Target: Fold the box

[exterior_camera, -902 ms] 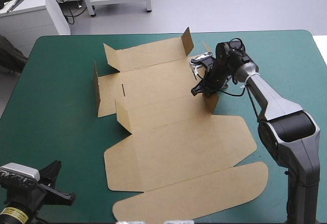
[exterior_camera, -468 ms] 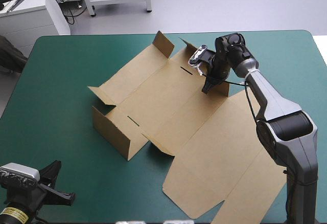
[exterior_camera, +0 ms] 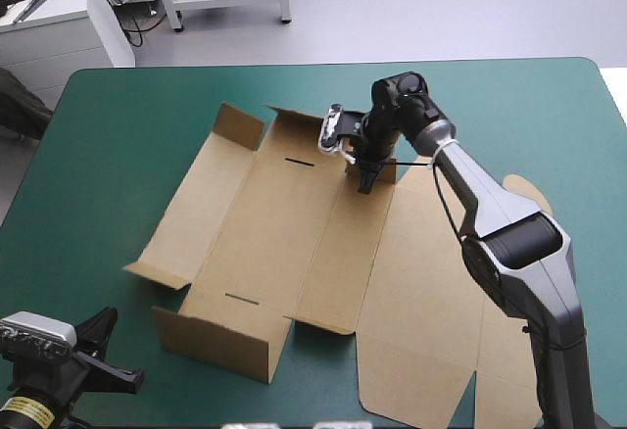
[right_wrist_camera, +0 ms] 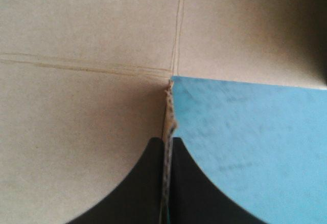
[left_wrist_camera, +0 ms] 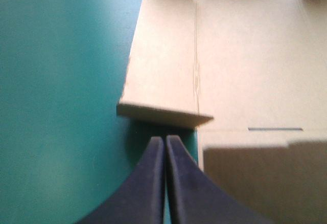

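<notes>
The brown box (exterior_camera: 294, 233) lies spread open across the middle of the table, seen in the high view. One side wall (exterior_camera: 220, 343) is raised at its near left, and small flaps (exterior_camera: 241, 125) stand up at its far end. My right gripper (exterior_camera: 366, 180) is at the far side, shut on a flap edge (right_wrist_camera: 168, 116) of the box. That board edge runs between its fingers (right_wrist_camera: 138, 183). My left gripper (exterior_camera: 122, 375) is held above the table's near left corner, shut and holding nothing. In the left wrist view the box's near corner flap (left_wrist_camera: 163, 114) lies just ahead of my left gripper (left_wrist_camera: 164, 140).
The box's large lid panel (exterior_camera: 431, 331) reaches toward the table's near right, beside the right arm (exterior_camera: 519, 253). A rounded tongue (exterior_camera: 529, 194) pokes out behind that arm. The teal-green cover (exterior_camera: 98, 174) shows to the left of the box.
The right gripper has moved left along the far side, dragging the box with it. The box turned, its lid swinging from the near edge toward the right. The left gripper stayed still.
</notes>
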{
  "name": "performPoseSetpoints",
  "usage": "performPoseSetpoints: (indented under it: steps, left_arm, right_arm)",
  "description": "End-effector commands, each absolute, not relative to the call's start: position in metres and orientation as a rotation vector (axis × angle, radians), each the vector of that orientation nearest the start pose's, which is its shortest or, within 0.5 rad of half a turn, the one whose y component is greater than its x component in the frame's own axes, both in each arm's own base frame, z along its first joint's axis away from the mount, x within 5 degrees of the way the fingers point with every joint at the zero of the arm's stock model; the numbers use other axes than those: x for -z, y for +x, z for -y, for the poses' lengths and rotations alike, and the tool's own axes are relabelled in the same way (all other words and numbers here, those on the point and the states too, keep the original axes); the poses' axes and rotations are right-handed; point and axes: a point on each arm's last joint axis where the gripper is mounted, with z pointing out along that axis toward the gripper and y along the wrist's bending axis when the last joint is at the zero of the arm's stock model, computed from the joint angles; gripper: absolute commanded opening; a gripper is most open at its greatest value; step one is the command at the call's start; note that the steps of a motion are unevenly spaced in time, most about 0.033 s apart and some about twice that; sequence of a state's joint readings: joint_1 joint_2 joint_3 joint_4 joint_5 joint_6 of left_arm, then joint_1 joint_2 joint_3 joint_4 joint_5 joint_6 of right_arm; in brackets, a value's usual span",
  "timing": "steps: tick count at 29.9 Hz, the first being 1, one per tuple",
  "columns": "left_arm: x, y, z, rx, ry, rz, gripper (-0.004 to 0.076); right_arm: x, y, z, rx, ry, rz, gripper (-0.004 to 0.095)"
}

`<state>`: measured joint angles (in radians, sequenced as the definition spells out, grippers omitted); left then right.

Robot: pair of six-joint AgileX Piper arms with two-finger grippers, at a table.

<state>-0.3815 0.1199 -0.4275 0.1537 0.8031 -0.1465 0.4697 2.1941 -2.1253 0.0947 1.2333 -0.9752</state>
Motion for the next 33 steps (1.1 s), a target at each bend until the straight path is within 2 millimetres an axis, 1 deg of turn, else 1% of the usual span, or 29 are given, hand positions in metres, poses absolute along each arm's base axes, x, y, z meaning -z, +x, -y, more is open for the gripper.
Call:
performPoseSetpoints:
  steps: [1,4,7,10,13,16,18,20,23,24,28,30,31,33]
  left_arm:
    - [-0.289,0.034,0.003,0.182,0.263,-1.876,-0.0010]
    - [-0.289,0.034,0.003,0.182,0.263,-1.876,-0.0010]
    - [-0.289,0.034,0.003,0.182,0.263,-1.876,-0.0010]
    - [-0.289,0.034,0.003,0.182,0.263,-1.876,-0.0010]
    - [-0.289,0.034,0.003,0.182,0.263,-1.876,-0.0010]
    - [-0.289,0.034,0.003,0.182,0.263,-1.876,-0.0010]
    - [-0.289,0.034,0.003,0.182,0.263,-1.876,-0.0010]
    - [-0.289,0.034,0.003,0.182,0.263,-1.876,-0.0010]
    - [-0.289,0.034,0.003,0.182,0.263,-1.876,-0.0010]
    - [-0.289,0.034,0.003,0.182,0.263,-1.876,-0.0010]
    - [-0.289,0.034,0.003,0.182,0.263,-1.876,-0.0010]
    - [-0.289,0.034,0.003,0.182,0.263,-1.876,-0.0010]
    - [-0.289,0.034,0.003,0.182,0.263,-1.876,-0.0010]
    - [-0.289,0.034,0.003,0.182,0.263,-1.876,-0.0010]
  right_arm:
    - [-0.311,0.398,-0.244,-0.006,-1.867,-1.942,-0.0020]
    - [-0.310,0.387,-0.262,-0.015,-1.929,-1.883,-0.0020]
    - [-0.303,0.385,-0.271,-0.019,-1.962,-1.872,-0.0020]
    - [-0.292,0.389,-0.272,0.005,-2.009,-1.856,-0.0020]
    - [-0.281,0.399,-0.268,0.154,-2.044,-1.858,-0.0020]
    - [-0.279,0.408,-0.263,0.262,-1.975,-1.881,-0.0020]
    - [-0.280,0.412,-0.263,0.249,-1.913,-1.903,-0.0017]
    - [-0.280,0.412,-0.263,0.232,-1.906,-1.905,0.0005]
    - [-0.281,0.411,-0.263,0.229,-1.909,-1.905,0.0119]
    - [-0.283,0.411,-0.262,0.230,-1.914,-1.904,0.0190]
    - [-0.295,0.407,-0.261,0.205,-1.922,-1.924,0.0397]
    - [-0.306,0.407,-0.262,0.189,-1.847,-1.949,0.0479]
    - [-0.313,0.407,-0.262,0.182,-1.802,-1.957,0.0504]
    - [-0.331,0.406,-0.261,0.168,-1.690,-1.976,0.0520]
